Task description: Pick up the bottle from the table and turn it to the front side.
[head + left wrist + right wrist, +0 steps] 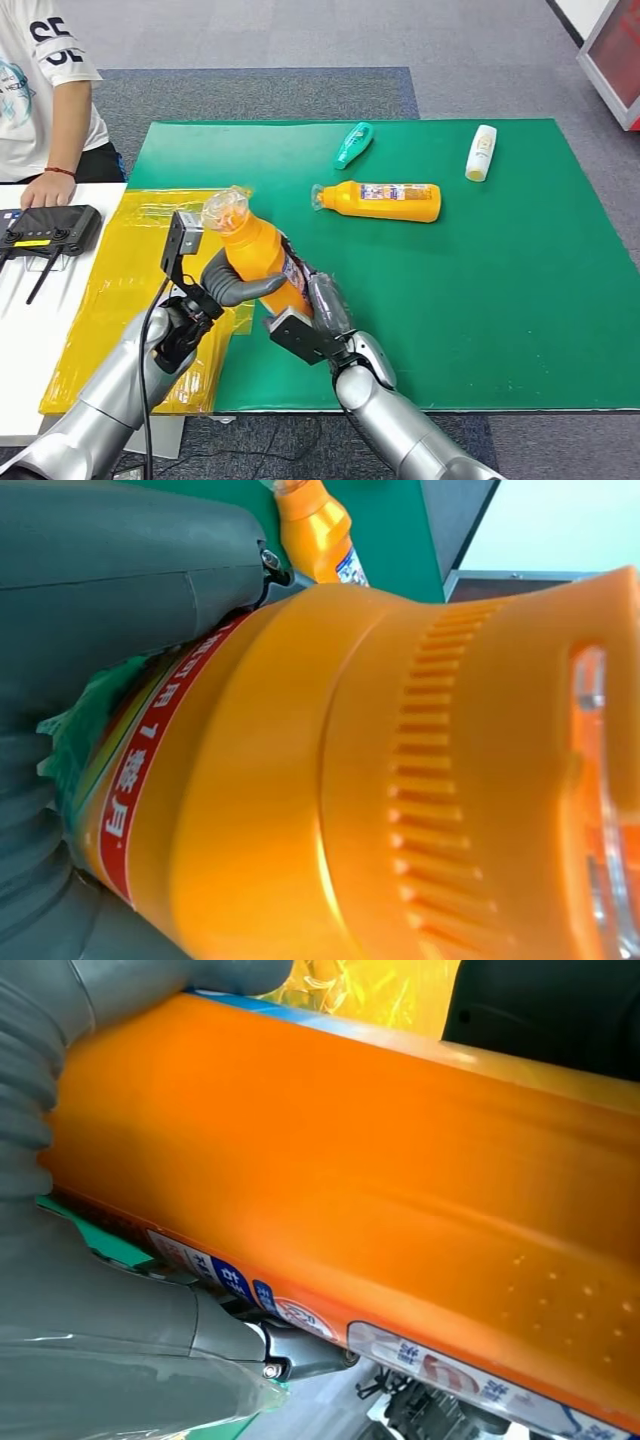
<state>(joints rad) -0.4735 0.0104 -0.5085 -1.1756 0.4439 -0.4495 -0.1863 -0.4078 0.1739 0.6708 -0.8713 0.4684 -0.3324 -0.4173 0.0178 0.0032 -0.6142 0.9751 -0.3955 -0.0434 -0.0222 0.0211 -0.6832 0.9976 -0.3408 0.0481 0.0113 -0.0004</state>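
Head view, orange bottle (256, 255) tilted, cap up-left, gripped by left hand (219, 290) and right hand (321, 315).

Second orange bottle (381, 201) lying on green mat (490, 300); teal bottle (353, 145) and white bottle (481, 152) behind it. Black controller (49, 231) beside person's hand (47, 188). Yellow sheet (128, 270) left.

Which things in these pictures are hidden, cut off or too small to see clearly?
- Held orange bottle: lower part hidden in head view by left hand and right hand.
- Its label: partly covered by the thumb in left wrist view.
- White bottle: print too small to read.
- Person: cut off by the edge.
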